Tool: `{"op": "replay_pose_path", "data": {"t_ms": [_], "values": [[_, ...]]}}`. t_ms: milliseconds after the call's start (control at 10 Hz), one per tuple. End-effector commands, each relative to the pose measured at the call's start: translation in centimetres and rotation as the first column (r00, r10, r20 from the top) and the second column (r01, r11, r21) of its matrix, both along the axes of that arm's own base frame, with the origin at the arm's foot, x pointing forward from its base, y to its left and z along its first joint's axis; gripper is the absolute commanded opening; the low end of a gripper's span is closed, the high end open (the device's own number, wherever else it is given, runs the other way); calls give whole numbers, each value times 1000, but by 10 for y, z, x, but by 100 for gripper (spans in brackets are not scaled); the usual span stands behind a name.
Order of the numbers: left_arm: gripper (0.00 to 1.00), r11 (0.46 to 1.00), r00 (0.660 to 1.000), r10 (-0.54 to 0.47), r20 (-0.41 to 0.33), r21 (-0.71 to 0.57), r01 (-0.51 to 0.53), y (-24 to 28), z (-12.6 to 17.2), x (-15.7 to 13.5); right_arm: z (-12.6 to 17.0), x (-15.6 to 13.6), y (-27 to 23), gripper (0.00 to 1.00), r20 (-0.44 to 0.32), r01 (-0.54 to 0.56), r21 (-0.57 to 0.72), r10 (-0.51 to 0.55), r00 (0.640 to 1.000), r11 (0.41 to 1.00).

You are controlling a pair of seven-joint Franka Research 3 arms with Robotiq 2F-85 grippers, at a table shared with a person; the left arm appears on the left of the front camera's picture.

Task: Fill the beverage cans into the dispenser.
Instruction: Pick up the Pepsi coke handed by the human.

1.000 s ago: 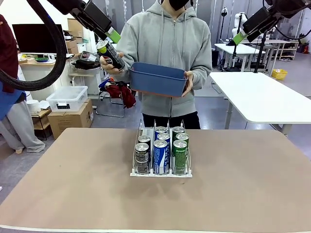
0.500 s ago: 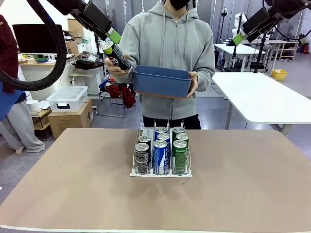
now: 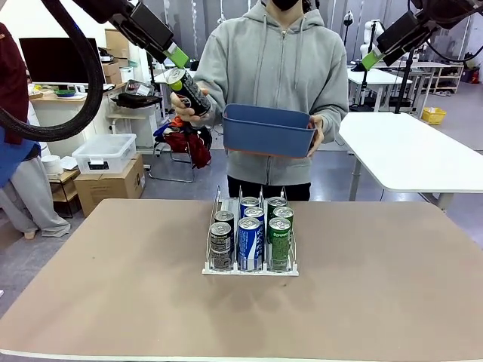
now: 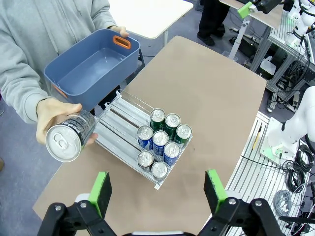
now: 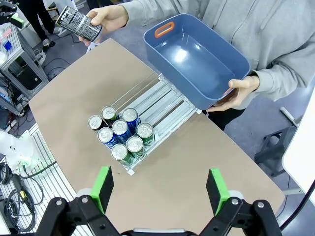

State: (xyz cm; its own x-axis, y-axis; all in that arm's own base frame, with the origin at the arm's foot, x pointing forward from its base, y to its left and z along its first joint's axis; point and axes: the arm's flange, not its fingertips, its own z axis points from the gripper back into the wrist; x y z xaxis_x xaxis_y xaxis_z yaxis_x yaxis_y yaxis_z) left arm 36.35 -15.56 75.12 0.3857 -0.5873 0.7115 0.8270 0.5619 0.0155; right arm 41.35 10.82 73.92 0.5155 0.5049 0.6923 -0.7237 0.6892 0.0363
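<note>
Eight beverage cans [image 3: 249, 234] are seated in the dispenser [image 3: 250, 268] at mid-table [image 3: 377, 302]. A dark can [image 3: 189, 92] is held in the person's hand [image 3: 183, 109] beside the blue bin [image 3: 268, 130]. Left claw [image 3: 176, 56] and right claw [image 3: 370, 59] are raised, both released.

Cans [image 3: 250, 230] fill the dispenser's [image 3: 211, 268] front; bin [image 3: 268, 130] held behind, above.

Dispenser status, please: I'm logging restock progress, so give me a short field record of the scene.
dispenser: on the table, three lanes
cans in dispenser: eight; two black, three blue-and-white, three green
loose can: black, in the person's hand, held toward the left gripper
blue bin: empty, held in the person's other hand
left gripper: open, raised, holds nothing
right gripper: open, raised, holds nothing
</note>
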Motion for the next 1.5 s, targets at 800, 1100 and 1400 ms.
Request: {"op": "replay_pose_path", "data": {"t_ms": [800,1100,1400], "values": [[100,988,992,25,127,151,-45,5,-21,42,0,0,-1,100,1,2,2,-2,1000,1000],[100,982,984,34,176,178,-66,13,-24,65,0,0,-1,100,1,2,2,-2,1000,1000],[100,984,987,52,154,163,-78,6,-34,80,0,0,-1,100,1,2,2,-2,1000,1000]]}}
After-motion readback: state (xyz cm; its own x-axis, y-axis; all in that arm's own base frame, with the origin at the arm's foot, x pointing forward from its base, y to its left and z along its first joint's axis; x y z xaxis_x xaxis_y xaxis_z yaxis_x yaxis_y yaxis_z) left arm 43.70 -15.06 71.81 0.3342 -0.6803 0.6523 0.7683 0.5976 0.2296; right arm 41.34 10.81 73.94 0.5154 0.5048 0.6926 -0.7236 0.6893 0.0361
